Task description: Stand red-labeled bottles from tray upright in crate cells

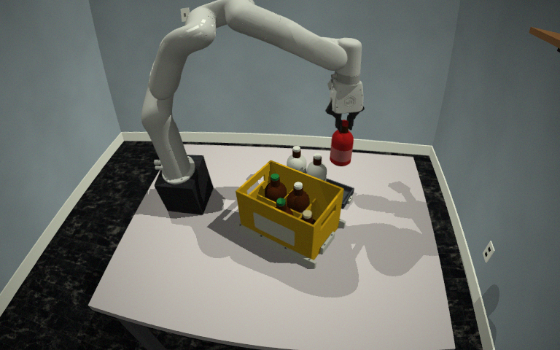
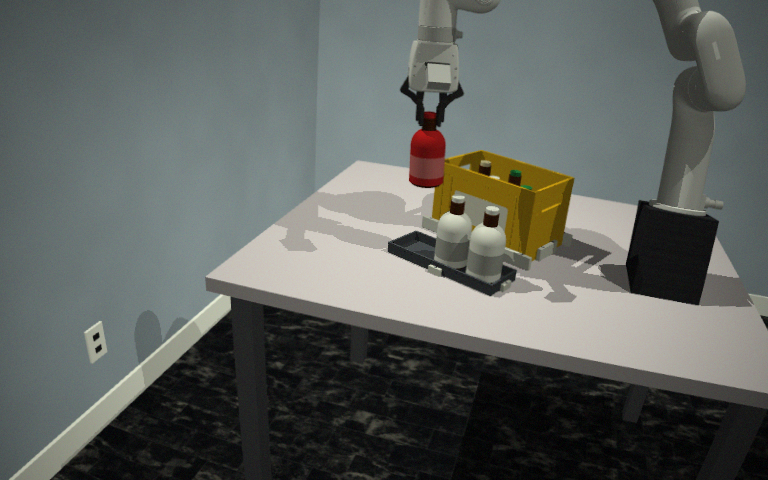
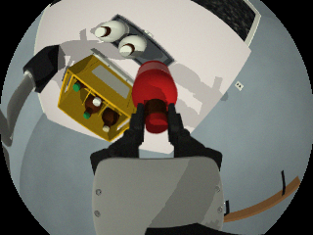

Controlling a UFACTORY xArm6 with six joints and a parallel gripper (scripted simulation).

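Gripper (image 1: 345,123) (image 2: 429,117) (image 3: 156,111) partly open, clamped on the neck of the upright red bottle (image 1: 341,148) (image 2: 427,158) (image 3: 155,88), its pale red label without readable writing, held in the air above the table (image 1: 185,264) (image 2: 339,283) (image 3: 64,24), yellow crate (image 1: 272,227) (image 2: 552,217) (image 3: 73,105) with four brown bottles, two white bottles with plain gray labels upright on the dark tray (image 1: 348,194) (image 2: 410,255) (image 3: 158,55).

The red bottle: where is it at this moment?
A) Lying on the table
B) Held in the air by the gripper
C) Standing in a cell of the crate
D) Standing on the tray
B: the gripper grips the red bottle by its neck, with its base above the table.
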